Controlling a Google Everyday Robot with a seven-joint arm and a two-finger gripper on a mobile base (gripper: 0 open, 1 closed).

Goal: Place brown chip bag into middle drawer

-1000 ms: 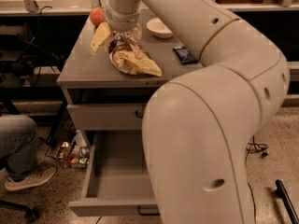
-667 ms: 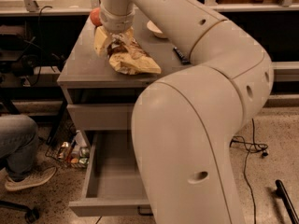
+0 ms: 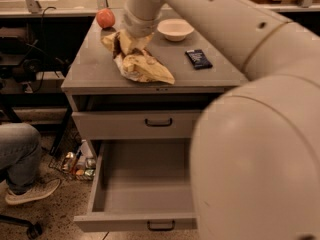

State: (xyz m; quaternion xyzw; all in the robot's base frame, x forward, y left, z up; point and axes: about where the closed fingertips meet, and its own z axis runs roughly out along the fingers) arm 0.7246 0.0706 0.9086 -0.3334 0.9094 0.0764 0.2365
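The brown chip bag [image 3: 144,67] lies crinkled on the grey cabinet top [image 3: 95,69], its dark printed end toward the back left. My gripper [image 3: 131,40] comes down from above onto that back end of the bag; my wrist covers the contact. The middle drawer [image 3: 145,189] is pulled out below the cabinet, an empty grey tray with a dark bar handle [image 3: 161,226] on its front. My big white arm fills the right side of the view and hides the drawer's right part.
A red apple [image 3: 105,18], a white bowl [image 3: 175,29] and a small dark blue packet [image 3: 198,58] sit on the cabinet top. A shut drawer front [image 3: 159,122] is above the open one. A person's leg and shoe [image 3: 22,184] and a wire basket [image 3: 77,165] are at the left.
My arm's elbow has swung to the right, uncovering more of the cabinet front. The gripper has stayed at the bag's back end, and the bag still lies on the top.
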